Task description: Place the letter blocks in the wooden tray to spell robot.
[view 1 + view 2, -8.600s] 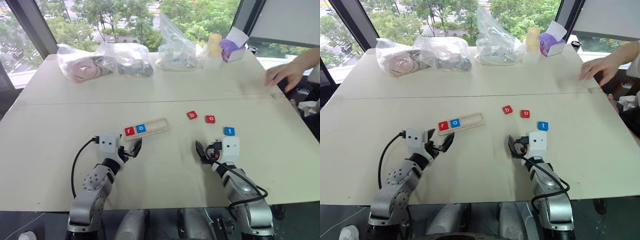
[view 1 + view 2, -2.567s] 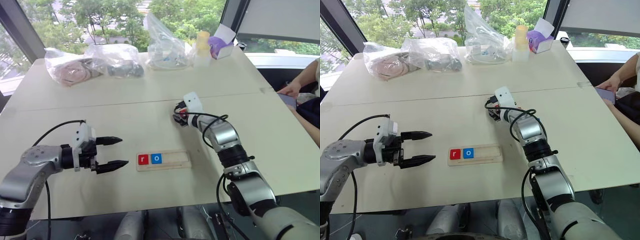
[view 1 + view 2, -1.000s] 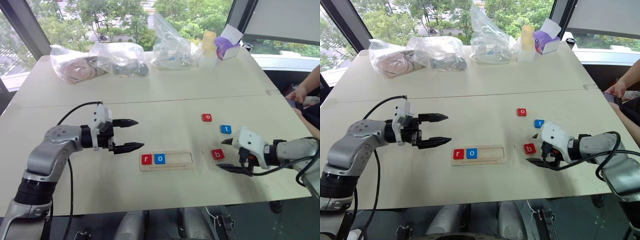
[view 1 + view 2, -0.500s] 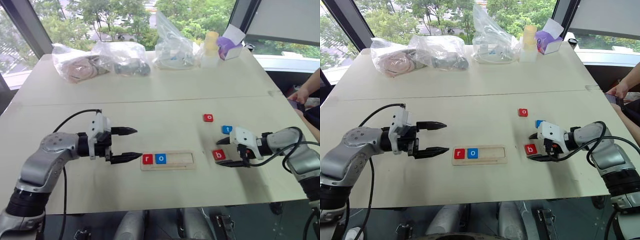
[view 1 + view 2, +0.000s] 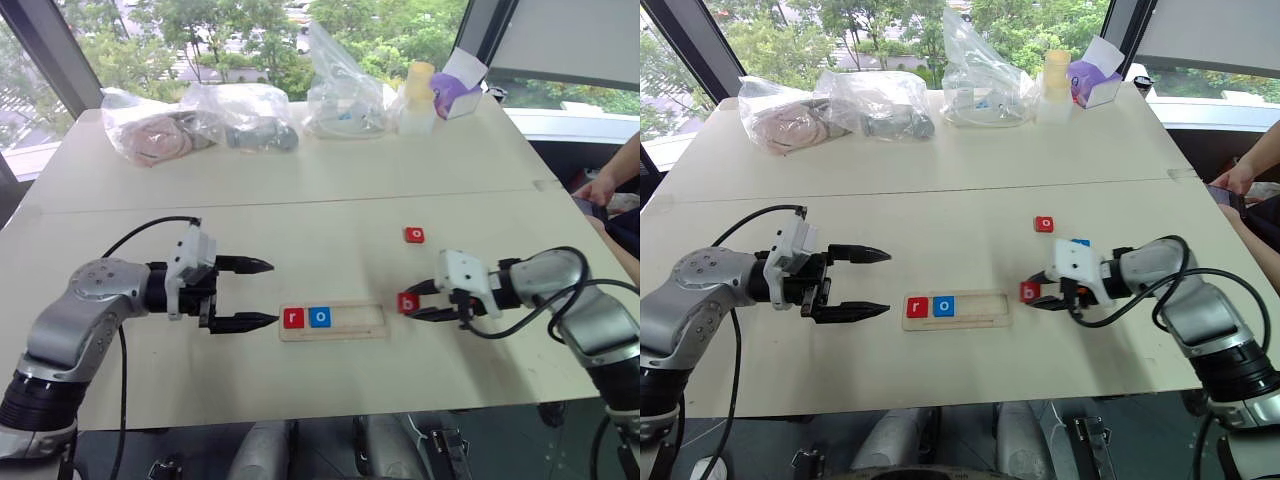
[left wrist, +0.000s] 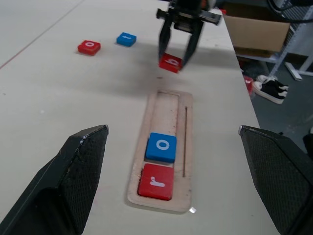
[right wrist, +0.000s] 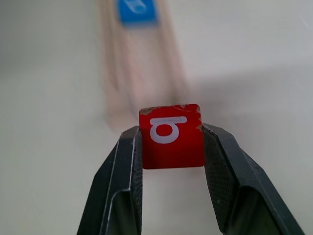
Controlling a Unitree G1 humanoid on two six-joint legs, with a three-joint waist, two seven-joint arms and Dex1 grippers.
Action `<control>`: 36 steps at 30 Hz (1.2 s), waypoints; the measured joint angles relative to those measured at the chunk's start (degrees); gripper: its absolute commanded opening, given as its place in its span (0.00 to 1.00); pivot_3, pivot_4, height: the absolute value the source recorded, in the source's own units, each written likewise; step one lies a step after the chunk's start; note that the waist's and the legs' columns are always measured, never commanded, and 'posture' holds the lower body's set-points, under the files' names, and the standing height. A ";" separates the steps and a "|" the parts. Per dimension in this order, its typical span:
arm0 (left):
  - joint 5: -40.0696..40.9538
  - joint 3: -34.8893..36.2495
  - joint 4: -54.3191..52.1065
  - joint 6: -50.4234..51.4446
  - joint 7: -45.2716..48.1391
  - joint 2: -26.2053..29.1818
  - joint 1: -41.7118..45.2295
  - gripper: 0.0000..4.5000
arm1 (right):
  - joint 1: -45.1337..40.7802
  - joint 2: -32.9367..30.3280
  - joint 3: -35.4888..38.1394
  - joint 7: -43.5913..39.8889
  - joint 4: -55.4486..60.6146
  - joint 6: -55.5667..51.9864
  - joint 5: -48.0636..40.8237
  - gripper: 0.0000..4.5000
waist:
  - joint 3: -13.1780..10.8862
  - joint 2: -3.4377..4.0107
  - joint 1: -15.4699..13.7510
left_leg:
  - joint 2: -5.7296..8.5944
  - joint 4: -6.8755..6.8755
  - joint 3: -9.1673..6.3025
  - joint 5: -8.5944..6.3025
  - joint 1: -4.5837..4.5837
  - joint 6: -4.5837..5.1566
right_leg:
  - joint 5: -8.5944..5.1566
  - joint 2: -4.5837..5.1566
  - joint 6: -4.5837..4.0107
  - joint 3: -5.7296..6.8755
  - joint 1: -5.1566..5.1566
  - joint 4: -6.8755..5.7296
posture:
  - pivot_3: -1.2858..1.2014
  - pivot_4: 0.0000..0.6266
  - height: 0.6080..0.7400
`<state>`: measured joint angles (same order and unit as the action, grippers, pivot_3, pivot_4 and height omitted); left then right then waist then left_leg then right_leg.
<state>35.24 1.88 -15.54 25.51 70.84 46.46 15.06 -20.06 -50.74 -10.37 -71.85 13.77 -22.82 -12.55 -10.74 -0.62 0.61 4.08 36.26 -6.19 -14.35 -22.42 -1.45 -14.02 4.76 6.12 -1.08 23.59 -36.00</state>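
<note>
Between the right gripper's (image 5: 1040, 297) fingers sits the red b (image 7: 171, 135), clamped by its side edges just off the tray's (image 5: 365, 320) 3 o'clock end — presumably lined up for the third slot. Tray holds red r (image 5: 294, 319) and blue o (image 5: 320, 318) at its 9 o'clock end; remainder bare. Red o (image 5: 414, 235) and blue t (image 6: 126, 38) lie loose toward 1 o'clock. Left gripper (image 5: 252, 293) stands at 9 o'clock — fingers apart, empty.

Pale beige rectangular table (image 5: 300, 190), a seam running across its width. Along its far edge: clear plastic bag of pinkish items (image 5: 150, 135) toward the far left corner; clear plastic bag of dark grey items (image 5: 245, 118) beside it; tall clear plastic bag (image 5: 343, 85) at mid-edge; pale yellow-capped container (image 5: 418, 95); purple tissue box (image 5: 462, 92) near the far right corner. A person's forearm (image 5: 612, 178) beyond the right edge.
</note>
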 measured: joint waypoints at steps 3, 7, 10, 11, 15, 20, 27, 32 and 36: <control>-0.37 -0.10 0.03 -0.10 -0.03 -0.34 -0.37 1.00 | -0.90 5.19 -4.44 3.53 3.10 -4.54 0.62 0.25 | 0.00 -0.01 0.03 | 0.01 0.01 0.00 0.00 -0.01 0.00 | 0.00 0.02 0.00 -0.01 0.02 -0.01 | 0.52 0.24 1.00; -0.85 -0.09 -0.18 -0.11 -0.10 -0.34 -1.37 1.00 | -3.29 8.79 -8.23 7.19 3.20 -8.34 2.77 0.25 | 0.00 0.00 0.03 | 0.03 0.02 0.01 0.00 -0.04 -0.01 | 0.01 0.02 -0.01 -0.01 0.06 -0.01 | 0.52 0.24 1.00; -0.89 -0.08 -0.38 -0.11 -0.15 -0.34 -1.45 1.00 | -5.24 10.70 -9.54 8.51 3.35 -9.96 2.87 0.25 | 0.00 0.00 -0.01 | 0.03 0.01 -0.01 0.00 -0.04 -0.01 | 0.01 0.01 0.00 0.01 0.06 -0.01 | 0.52 0.24 1.00; -0.90 -0.07 -0.42 -0.11 -0.24 -0.34 -1.51 1.00 | -5.50 11.07 -10.09 8.76 3.32 -10.14 3.08 0.25 | 0.00 0.00 0.00 | 0.04 0.00 -0.01 0.00 -0.03 -0.01 | 0.01 0.00 0.00 0.01 0.06 -0.01 | 0.52 0.24 1.00; -0.90 -0.07 -1.10 -0.06 -1.14 -0.34 -1.91 1.00 | -5.93 11.86 -12.93 9.34 2.16 -10.07 4.63 0.25 | 0.00 0.00 0.06 | 0.04 0.00 -0.01 0.00 -0.04 -0.01 | 0.01 -0.01 0.00 0.01 0.07 -0.02 | 0.52 0.24 1.00; -0.89 -0.07 -1.52 -0.03 -2.04 -0.37 -2.01 1.00 | -5.93 12.07 -13.96 9.22 1.72 -10.00 4.98 0.25 | 0.00 0.00 0.06 | 0.04 0.00 -0.01 0.00 -0.03 -0.01 | 0.01 -0.06 0.00 0.01 0.07 -0.03 | 0.52 0.24 1.00; -0.88 -0.07 -1.88 0.00 -2.86 -0.52 -2.09 1.00 | -6.60 12.95 -14.10 9.51 0.94 -9.91 5.21 0.25 | 0.00 0.00 0.12 | 0.04 0.00 0.00 0.01 -0.03 -0.01 | 0.01 -0.07 0.00 0.01 0.08 -0.05 | 0.52 0.24 1.00; -0.88 -0.08 -2.13 0.00 -3.41 -0.88 -2.09 1.00 | -7.10 13.10 -14.10 9.56 0.28 -9.08 5.69 0.25 | 0.00 0.00 0.10 | 0.04 0.00 0.00 0.01 -0.03 -0.01 | 0.01 -0.07 0.00 0.01 0.08 -0.04 | 0.52 0.24 1.00; -0.88 -0.11 -2.14 0.00 -3.55 -1.07 -2.09 1.00 | -7.11 13.11 -14.16 9.51 -0.20 -8.99 5.98 0.25 | 0.00 0.00 0.12 | 0.04 0.00 0.00 0.01 -0.03 -0.01 | 0.01 -0.08 0.00 0.01 0.08 -0.05 | 0.52 0.24 1.00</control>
<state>34.36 1.77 -17.68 25.51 67.29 45.39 12.97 -27.17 -37.62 -24.53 -62.34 13.57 -31.82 -6.57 -10.74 -0.62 0.72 4.12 36.27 -6.19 -14.35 -22.45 -1.46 -14.01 4.69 6.13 -1.07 23.67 -36.05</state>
